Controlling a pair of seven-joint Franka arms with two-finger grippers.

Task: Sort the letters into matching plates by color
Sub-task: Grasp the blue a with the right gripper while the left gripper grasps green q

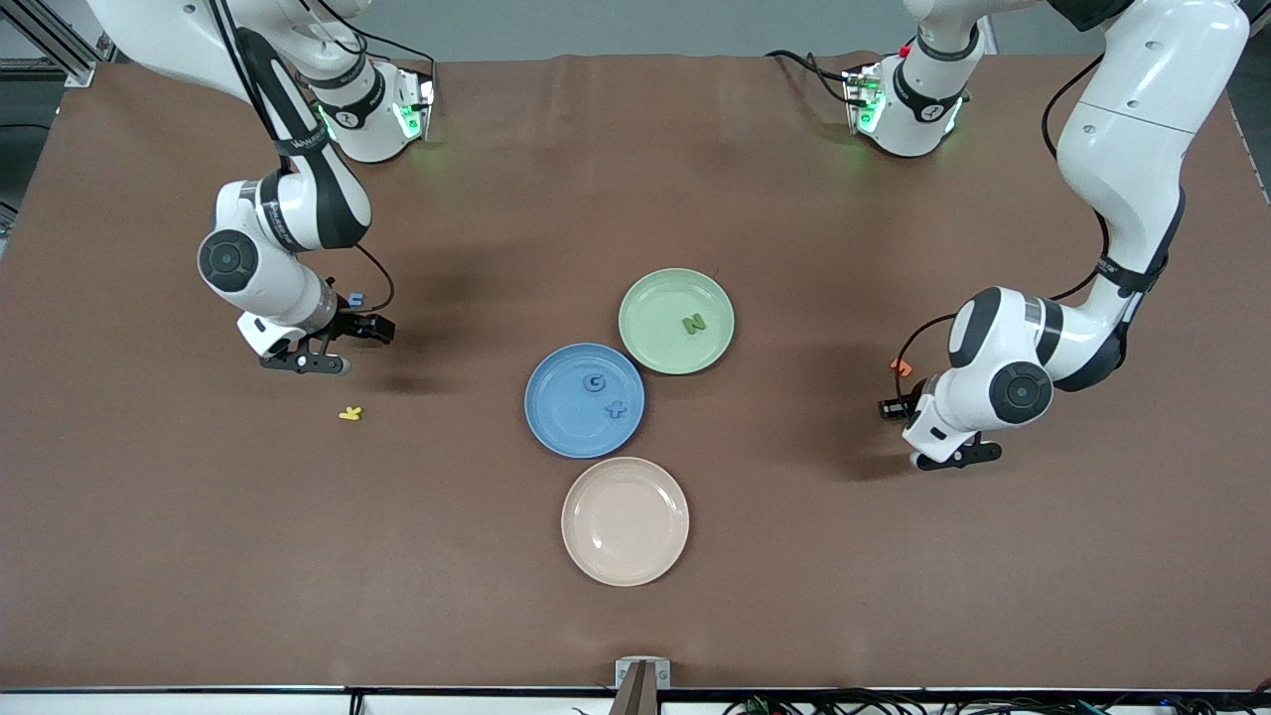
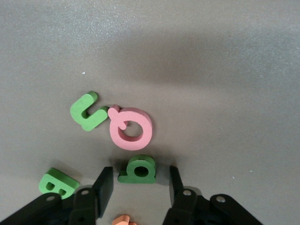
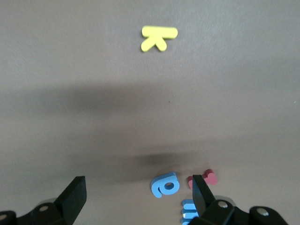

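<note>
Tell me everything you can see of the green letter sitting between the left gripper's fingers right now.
The green letter a is a small, thick, matte piece that looks like foam, with one round hole through it. It lies flat on the brown table, between the fingers of the left gripper; a gap shows on each side, so nothing grips it yet. The pink letter lies close beside it, a thin gap between them, and the green B lies apart, outside one finger.
</note>
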